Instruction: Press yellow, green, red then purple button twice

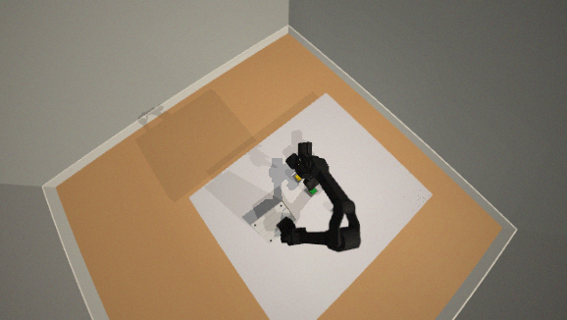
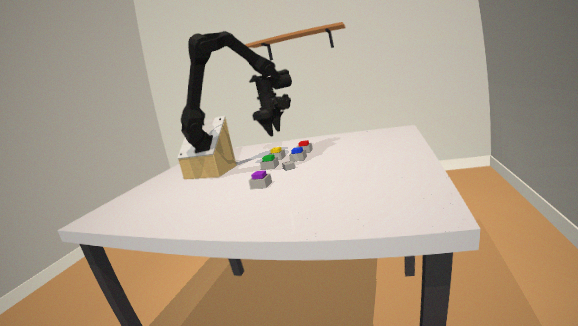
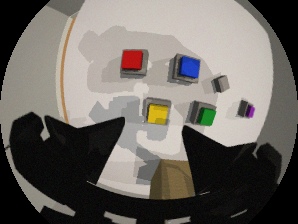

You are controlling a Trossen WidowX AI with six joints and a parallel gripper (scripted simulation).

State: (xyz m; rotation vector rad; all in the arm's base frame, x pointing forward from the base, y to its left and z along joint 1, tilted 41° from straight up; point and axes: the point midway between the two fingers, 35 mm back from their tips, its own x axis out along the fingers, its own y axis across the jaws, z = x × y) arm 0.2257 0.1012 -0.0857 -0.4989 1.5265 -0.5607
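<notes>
The wide, empty jaws hang above the yellow button (image 3: pixel 157 113), a small hard cap to push straight down.

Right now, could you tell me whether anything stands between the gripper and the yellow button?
Nothing visible does. The gripper hangs open in the air above the yellow button, holding nothing, and the small grey block sits off to the side.
</notes>
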